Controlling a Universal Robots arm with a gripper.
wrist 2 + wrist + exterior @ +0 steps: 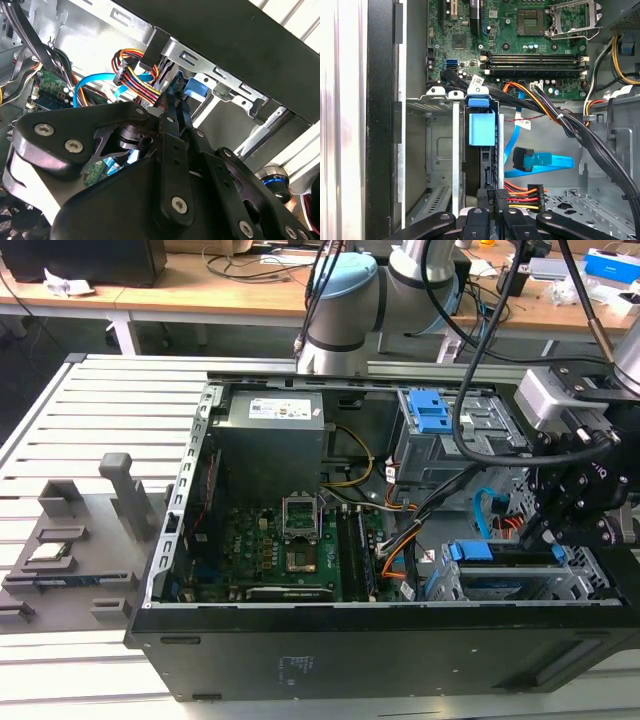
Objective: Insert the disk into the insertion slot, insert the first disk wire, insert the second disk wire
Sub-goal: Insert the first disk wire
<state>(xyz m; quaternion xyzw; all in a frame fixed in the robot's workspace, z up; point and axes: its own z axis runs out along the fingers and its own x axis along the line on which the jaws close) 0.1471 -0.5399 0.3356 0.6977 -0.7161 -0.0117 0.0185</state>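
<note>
Exterior view had the open computer case (350, 650) lying on its side, with the jaws down in its corner at the exterior view's right. Directly ahead of the jaws stood the insertion slot (437, 150). The disk (482, 129) sat inside it on edge, fully home by the look of it. Its long axis ran straight away from the jaws: the blue carrier's handle end pointed toward the motherboard (520, 50), and the connector end faced the jaws.

In both wrist views the jaws stood at a narrow gap. In the first wrist view the power lead (520, 196), a bundle of red, orange, yellow and black wires, ran right into them. I judged them pinched on its plug, whose black housing showed beside them.

The main hazard, as I judged it, was alignment. A plug offered slightly tilted or offset would catch on the rim of the disk's socket. Pushing on from there could bend the contacts or shove the disk along its slot toward the handle end. The stiff lead could also twist the plug in the grip. Just beside the jaws, the loose blue data cable (540, 161) lay close enough to snag or be trapped under the plug.
</note>
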